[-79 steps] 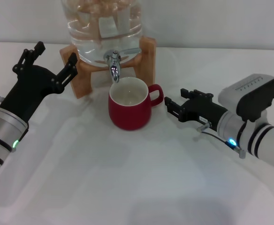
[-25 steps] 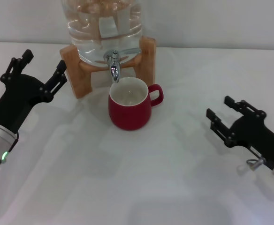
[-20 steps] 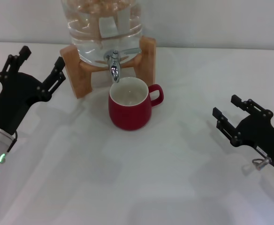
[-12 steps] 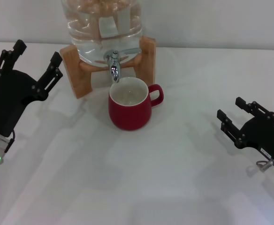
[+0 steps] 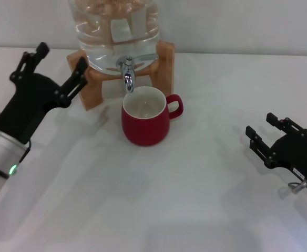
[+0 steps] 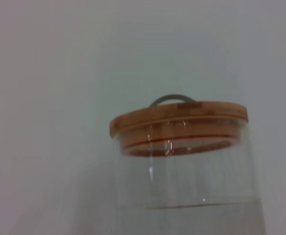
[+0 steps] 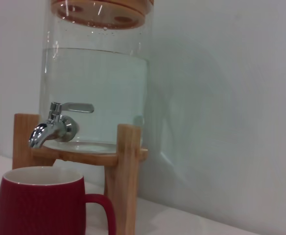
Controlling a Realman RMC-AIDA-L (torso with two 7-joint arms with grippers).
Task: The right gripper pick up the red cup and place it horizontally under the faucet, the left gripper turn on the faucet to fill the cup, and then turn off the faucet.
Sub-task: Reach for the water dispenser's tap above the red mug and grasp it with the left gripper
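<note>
The red cup (image 5: 145, 121) stands upright on the white table, right under the chrome faucet (image 5: 127, 71), handle to the right. The faucet sits on a clear water jar (image 5: 114, 26) in a wooden stand (image 5: 164, 65). My left gripper (image 5: 56, 71) is open, just left of the stand, fingers pointing toward the jar. My right gripper (image 5: 268, 135) is open and empty, far right of the cup. The right wrist view shows the cup (image 7: 37, 205), the faucet (image 7: 55, 125) and its lever. The left wrist view shows only the jar's top and wooden lid (image 6: 178, 120).
The white table (image 5: 169, 199) ends at a pale wall behind the jar. The water jar is nearly full and its stand stands close behind the cup.
My right gripper has drawn back from the cup's handle to the far right. My left gripper first pulled away to the left, then swung back toward the stand.
</note>
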